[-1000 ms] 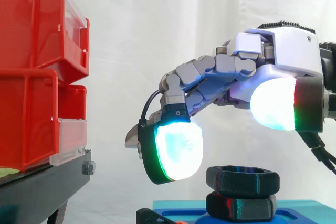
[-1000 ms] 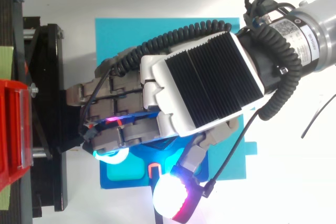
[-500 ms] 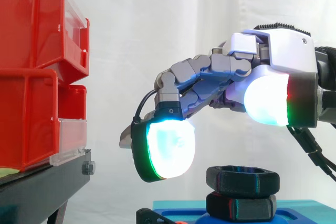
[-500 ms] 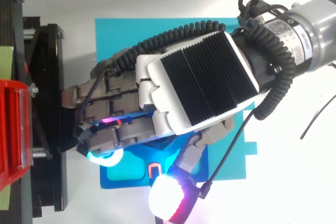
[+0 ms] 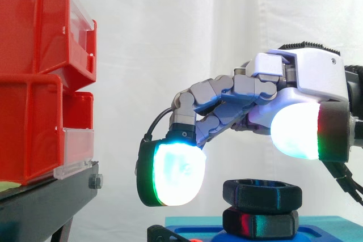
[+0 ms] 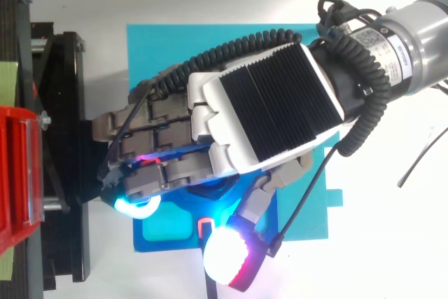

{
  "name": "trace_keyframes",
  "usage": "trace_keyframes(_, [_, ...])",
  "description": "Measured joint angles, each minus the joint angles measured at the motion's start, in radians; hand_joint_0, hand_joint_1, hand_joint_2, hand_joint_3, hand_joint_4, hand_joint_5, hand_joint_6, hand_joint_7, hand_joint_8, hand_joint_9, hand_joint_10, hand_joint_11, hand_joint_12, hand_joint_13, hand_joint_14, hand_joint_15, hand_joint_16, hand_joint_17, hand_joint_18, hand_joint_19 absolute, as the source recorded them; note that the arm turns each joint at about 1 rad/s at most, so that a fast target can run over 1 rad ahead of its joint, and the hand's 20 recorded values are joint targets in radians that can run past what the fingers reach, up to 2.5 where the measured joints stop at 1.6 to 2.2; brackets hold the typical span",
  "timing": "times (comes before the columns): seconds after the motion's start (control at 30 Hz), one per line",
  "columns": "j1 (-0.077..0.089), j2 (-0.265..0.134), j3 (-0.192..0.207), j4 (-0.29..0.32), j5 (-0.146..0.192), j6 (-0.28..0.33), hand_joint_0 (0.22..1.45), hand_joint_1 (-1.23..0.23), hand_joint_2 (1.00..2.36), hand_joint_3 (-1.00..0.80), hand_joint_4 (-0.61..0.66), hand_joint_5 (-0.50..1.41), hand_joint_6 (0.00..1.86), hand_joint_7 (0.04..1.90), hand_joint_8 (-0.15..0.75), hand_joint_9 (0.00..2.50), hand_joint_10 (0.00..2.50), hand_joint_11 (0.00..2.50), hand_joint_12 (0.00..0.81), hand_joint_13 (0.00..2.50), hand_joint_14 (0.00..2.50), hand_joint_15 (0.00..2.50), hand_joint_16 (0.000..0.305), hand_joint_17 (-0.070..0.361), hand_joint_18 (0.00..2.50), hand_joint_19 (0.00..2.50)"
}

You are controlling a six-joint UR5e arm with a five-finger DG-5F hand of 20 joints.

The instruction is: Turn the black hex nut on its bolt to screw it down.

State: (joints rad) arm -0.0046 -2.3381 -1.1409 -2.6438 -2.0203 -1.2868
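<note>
The black hex nut sits level on top of a second black hex piece, which rests on a blue base. My hand hovers just above the nut without touching it. Its fingers are relaxed and spread, holding nothing. One glowing finger pad hangs to the left of the nut at about its height. The thumb pad glows above the nut's right side. In the top view my hand covers the nut and much of the blue base.
Red bins are stacked on a black stand at the left, a short gap from the nearest finger pad. In the top view the stand is a short gap left of the blue base, with white table to the right.
The hand swung left and slightly up, then came back right and dropped. The left finger pad now hangs lower, beside the nut. The nut has not moved.
</note>
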Motion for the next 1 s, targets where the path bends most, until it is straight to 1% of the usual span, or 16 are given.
trace_keyframes(0.13, [-0.003,0.0,0.0,0.0,-0.001,0.001,0.49,-0.31,1.0,-0.5,0.35,-0.12,0.5,1.16,0.35,0.71,0.01,0.47,0.362,0.57,0.0,0.16,0.051,0.115,0.66,0.44])
trace_keyframes(0.27, [-0.006,0.0,0.0,-0.002,-0.003,0.001,0.49,-0.31,1.0,-0.5,0.35,-0.12,0.5,1.17,0.348,0.71,0.01,0.46,0.361,0.57,0.01,0.17,0.051,0.115,0.66,0.44])
trace_keyframes(0.57, [-0.013,0.0,0.0,-0.004,-0.005,0.001,0.5,-0.33,1.0,-0.5,0.35,-0.12,0.5,1.13,0.343,0.72,0.01,0.46,0.358,0.57,0.01,0.17,0.051,0.114,0.66,0.44])
trace_keyframes(0.8, [-0.014,0.0,0.0,-0.008,-0.006,-0.005,0.5,-0.34,1.0,-0.5,0.31,-0.11,0.5,1.18,0.342,0.73,0.01,0.47,0.354,0.57,0.01,0.17,0.05,0.113,0.66,0.44])
trace_keyframes(1.0, [-0.014,0.0,0.0,-0.024,-0.006,-0.015,0.5,-0.34,1.0,-0.5,0.3,-0.1,0.5,1.23,0.342,0.74,0.01,0.47,0.351,0.57,0.01,0.17,0.05,0.113,0.66,0.44])
